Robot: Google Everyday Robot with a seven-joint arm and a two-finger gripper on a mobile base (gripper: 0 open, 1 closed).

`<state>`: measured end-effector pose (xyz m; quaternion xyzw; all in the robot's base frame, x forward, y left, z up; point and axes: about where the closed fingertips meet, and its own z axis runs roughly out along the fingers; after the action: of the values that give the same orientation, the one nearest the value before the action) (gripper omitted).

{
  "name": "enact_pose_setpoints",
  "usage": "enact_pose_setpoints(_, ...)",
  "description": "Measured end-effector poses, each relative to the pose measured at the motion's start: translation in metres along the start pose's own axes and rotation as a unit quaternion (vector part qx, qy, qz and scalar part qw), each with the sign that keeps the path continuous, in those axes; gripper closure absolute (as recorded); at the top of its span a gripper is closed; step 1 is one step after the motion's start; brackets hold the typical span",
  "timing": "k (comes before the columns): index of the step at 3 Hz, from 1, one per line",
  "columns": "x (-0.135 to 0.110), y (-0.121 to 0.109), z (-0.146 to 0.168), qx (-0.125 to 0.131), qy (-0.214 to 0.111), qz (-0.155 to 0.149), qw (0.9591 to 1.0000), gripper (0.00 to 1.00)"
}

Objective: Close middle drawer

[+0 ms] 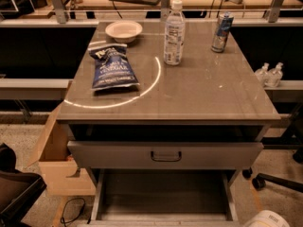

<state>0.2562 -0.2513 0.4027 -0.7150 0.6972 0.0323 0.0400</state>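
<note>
Only a white rounded bit of the gripper (268,219) poking in at the bottom right corner, cut off by the edge. Can't tell whether spread or pressed together.

Just to the left of it: the middle drawer (165,195), pulled way out, bare grey floor and both side walls showing, front running along the very bottom of the view. Close beside the gripper but not seen touching it.

Up and left from the gripper, right over that drawer: the top drawer (113,156) with the taller front and dark handle (166,155), sticking out a bit from under the tabletop (208,91), dark gap behind the front.

Farther away beyond the gripper, all sitting on the tabletop: blue chip bag (112,69) lying flat off to the far left, white bowl (123,30) behind it, water bottle (174,34) upright near the middle, can (221,32) upright at the back.

Way over left of the gripper, down on the floor against the cabinet: open cardboard box (57,160). Almost straight above the gripper, on a ledge past the table's right edge: two small bottles (269,74).
</note>
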Motion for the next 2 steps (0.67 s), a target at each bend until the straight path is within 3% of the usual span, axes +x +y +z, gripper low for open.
enact_pose_setpoints(2,-0.016,-0.034,0.027,0.018,0.011,-0.037,0.9991,1.00)
